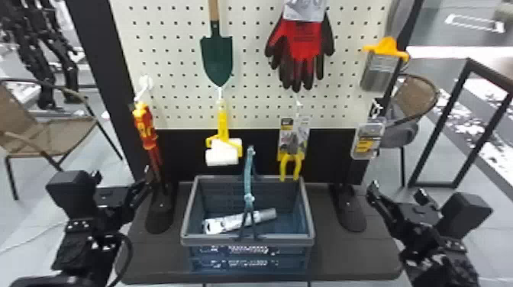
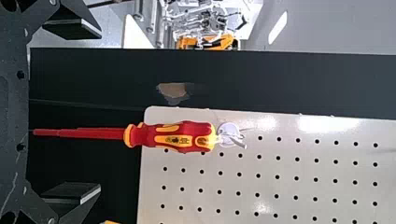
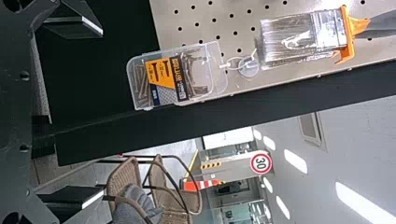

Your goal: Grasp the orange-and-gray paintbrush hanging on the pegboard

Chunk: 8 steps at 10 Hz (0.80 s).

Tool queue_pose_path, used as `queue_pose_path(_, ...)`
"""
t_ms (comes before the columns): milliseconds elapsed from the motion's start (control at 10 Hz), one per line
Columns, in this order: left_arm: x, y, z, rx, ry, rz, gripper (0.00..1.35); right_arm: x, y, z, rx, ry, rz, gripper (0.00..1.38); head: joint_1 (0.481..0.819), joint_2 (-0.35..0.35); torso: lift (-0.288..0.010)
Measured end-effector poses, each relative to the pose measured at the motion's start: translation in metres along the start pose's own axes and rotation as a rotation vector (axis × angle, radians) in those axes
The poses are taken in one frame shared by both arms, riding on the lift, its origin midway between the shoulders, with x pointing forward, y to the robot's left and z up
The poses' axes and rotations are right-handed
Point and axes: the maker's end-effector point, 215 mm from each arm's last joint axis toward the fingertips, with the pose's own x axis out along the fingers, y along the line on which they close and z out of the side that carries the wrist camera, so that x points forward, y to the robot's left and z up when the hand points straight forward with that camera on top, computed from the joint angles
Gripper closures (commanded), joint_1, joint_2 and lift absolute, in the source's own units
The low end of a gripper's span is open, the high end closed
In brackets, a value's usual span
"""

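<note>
The orange-and-gray paintbrush (image 1: 379, 70) hangs bristles down at the pegboard's upper right in the head view. Low on the right side, below and apart from it, is my right gripper (image 1: 397, 192), open and holding nothing. In the right wrist view, the paintbrush (image 3: 306, 37) lies beyond the open right gripper (image 3: 95, 112), with a box of screws between them. My left gripper (image 1: 122, 187) is at the lower left in the head view. The left wrist view has the left gripper (image 2: 98, 114) open, its fingers apart, facing a hanging red-and-yellow screwdriver (image 2: 173, 135).
The screw box (image 1: 368, 139) hangs just below the paintbrush. Gloves (image 1: 301, 45), a trowel (image 1: 217, 59), a paint roller (image 1: 223, 150) and yellow-handled pliers (image 1: 291, 149) also hang there. A basket (image 1: 248, 241) with a packaged item inside stands on the dark table (image 1: 152, 259).
</note>
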Motion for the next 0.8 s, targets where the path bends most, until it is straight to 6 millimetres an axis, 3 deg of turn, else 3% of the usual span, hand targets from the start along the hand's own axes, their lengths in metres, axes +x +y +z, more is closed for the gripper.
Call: queue_pose_path(800,-0.0009,0.0013,0.0016,0.002,-0.007,0.002,0.15,-0.0002,0.0013,-0.0033,0.002,0.014,0.002,0.11,0.549,0.0,-0.1)
